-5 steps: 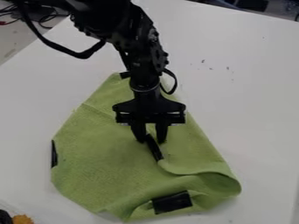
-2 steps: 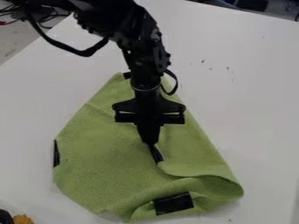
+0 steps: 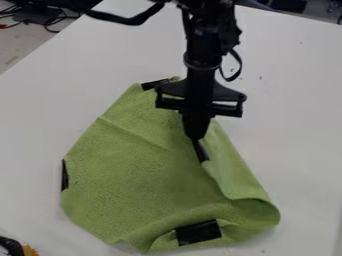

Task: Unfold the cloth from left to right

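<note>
The green cloth (image 3: 133, 175) lies on the white table with black patches at its corners and edges. Its right part is folded over, with a loose curl at the lower right. Over the upper right of the cloth, the gripper (image 3: 196, 137) is shut on the folded flap's black-taped corner, which hangs just below the fingertips. The flap's edge runs from there down toward the curl.
The white table (image 3: 294, 125) extends around the cloth. A black and orange object (image 3: 28, 250) is at the lower left corner. Cables (image 3: 50, 20) lie beyond the table's edge at the upper left.
The gripper closed on the flap's corner, then moved up and to the right with it. The flap has shifted right, baring more of the layer beneath.
</note>
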Robot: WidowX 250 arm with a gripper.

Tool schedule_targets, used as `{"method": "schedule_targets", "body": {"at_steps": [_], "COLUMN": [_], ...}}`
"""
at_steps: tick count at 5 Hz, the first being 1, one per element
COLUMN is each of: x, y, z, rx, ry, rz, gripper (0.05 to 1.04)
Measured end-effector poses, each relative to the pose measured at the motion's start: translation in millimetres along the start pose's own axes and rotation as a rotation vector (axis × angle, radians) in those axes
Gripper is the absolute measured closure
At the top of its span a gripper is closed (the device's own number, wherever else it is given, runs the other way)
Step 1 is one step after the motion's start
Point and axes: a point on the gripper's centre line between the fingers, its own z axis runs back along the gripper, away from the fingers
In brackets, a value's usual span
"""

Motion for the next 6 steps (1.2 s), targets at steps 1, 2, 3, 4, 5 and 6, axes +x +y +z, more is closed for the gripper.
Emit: {"method": "schedule_targets", "body": {"at_steps": [1,2,3,4,5,6], "x": [9,25,45,57,62,67], "y": [-17,-40,-66,-84,-95,-103], "z": [-2,-11,-22,-29,-38,-42], "rx": [-0.015,-0.044,-0.080,-0.101,-0.123,-0.150], "ry": [0.005,0.023,0.043,0.057,0.066,0.066], "rz": [-0.053,-0.143,-0.230,-0.301,-0.337,-0.362], "gripper": [1.029,1.029,1.029,1.029,1.030,1.007]}}
